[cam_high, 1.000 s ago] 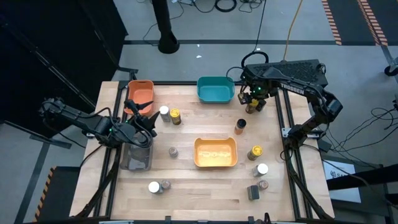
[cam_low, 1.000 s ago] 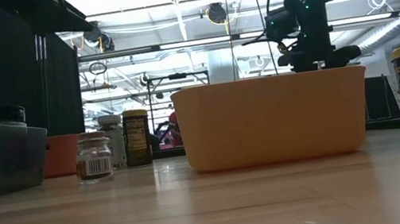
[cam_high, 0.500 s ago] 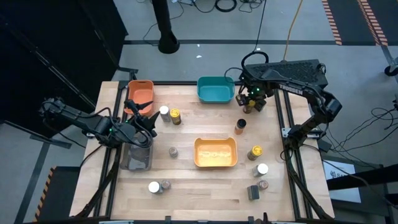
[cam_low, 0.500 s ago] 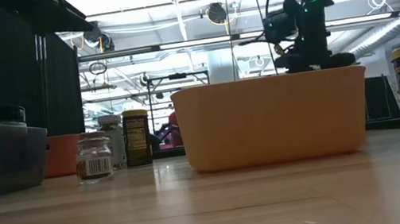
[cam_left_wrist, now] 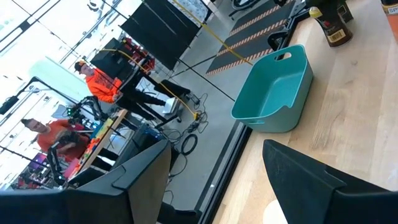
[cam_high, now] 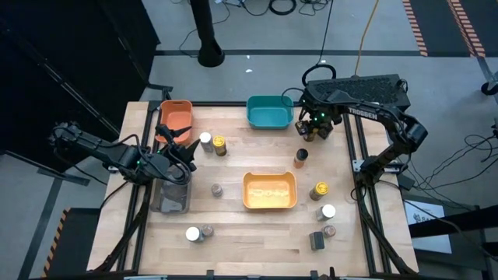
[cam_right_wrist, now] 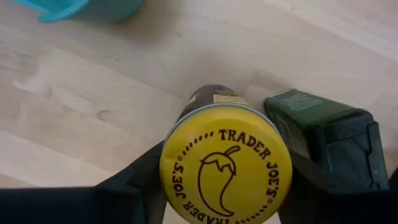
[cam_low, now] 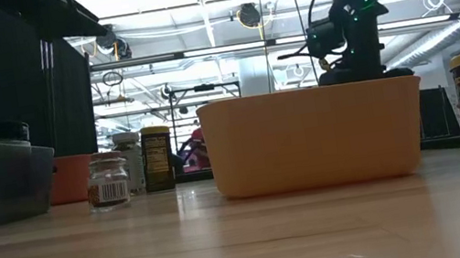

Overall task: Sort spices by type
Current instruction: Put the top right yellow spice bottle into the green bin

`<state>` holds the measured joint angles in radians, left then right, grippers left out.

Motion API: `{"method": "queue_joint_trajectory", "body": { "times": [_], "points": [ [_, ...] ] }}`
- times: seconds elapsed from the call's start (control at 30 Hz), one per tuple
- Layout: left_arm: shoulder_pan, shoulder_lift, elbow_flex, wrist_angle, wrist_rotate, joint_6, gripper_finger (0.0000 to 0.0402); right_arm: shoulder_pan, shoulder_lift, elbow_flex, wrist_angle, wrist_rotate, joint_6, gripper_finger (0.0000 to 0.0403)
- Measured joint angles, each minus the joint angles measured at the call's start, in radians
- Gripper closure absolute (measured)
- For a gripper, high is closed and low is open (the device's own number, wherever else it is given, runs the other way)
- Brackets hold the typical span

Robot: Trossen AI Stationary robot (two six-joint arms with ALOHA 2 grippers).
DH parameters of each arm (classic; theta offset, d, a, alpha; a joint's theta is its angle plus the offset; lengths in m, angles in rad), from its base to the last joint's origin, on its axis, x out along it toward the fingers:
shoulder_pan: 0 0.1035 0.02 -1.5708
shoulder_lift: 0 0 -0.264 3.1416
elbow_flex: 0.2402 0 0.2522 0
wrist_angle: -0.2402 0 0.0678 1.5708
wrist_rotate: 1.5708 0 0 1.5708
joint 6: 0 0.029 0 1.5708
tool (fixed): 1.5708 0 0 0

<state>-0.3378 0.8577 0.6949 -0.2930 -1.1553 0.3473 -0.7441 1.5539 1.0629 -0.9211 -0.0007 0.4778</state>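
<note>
My right gripper (cam_high: 313, 126) is at the table's far right, beside the teal bin (cam_high: 270, 111), shut on a jar with a yellow Trader Joe's lid (cam_right_wrist: 227, 168). A dark green tin (cam_right_wrist: 323, 127) stands right next to that jar. In the low view the yellow bin (cam_low: 315, 139) hides this gripper's fingertips. My left gripper (cam_left_wrist: 217, 149) is open and waits above the grey bin (cam_high: 172, 196), near the orange bin (cam_high: 176, 117). The other spice jars stand upright about the table, among them a white-lidded one (cam_high: 205, 139) and a yellow-lidded one (cam_high: 319, 190). My right gripper pinches the jar at its yellow lid, one finger (cam_right_wrist: 140, 180) against the lid's rim (cam_right_wrist: 174, 171) and the other on the opposite side. The fingers come from above, pointing down. The jar is upright; whether its base is on the table I cannot tell.
The yellow bin (cam_high: 269, 190) sits mid-table. A brown jar (cam_high: 300, 158) stands in front of my right gripper. More jars and a dark tin (cam_high: 316, 240) crowd the near right, and two jars (cam_high: 199, 232) the near left. People show in the room beyond the table.
My right gripper has come down onto the jar, sinking behind the yellow bin's rim in the low view, and has drifted slightly toward the teal bin. The left arm has kept still.
</note>
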Motion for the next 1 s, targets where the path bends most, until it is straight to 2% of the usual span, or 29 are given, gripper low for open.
{"method": "queue_joint_trajectory", "body": {
  "times": [0.27,0.47,0.67,0.83,1.0],
  "points": [
    [0.000,0.000,0.000,0.000,0.000,0.000,0.0139,0.000,0.000,0.057,-0.054,-0.007,-0.032,0.0194],
    [0.000,0.000,0.000,0.000,0.000,-0.001,0.0139,0.000,0.000,0.266,-0.200,-0.006,-0.086,0.0199],
    [0.000,0.000,0.000,0.029,0.000,0.002,0.0139,0.001,0.004,0.466,-0.203,-0.006,-0.146,0.0200],
    [0.000,0.000,0.000,0.061,0.000,0.029,0.0139,0.020,0.069,0.576,-0.224,-0.006,-0.189,0.0200],
    [0.007,0.000,0.000,0.062,0.000,0.052,0.0139,0.061,0.215,0.723,-0.299,-0.002,-0.293,0.0200]
  ]
}}
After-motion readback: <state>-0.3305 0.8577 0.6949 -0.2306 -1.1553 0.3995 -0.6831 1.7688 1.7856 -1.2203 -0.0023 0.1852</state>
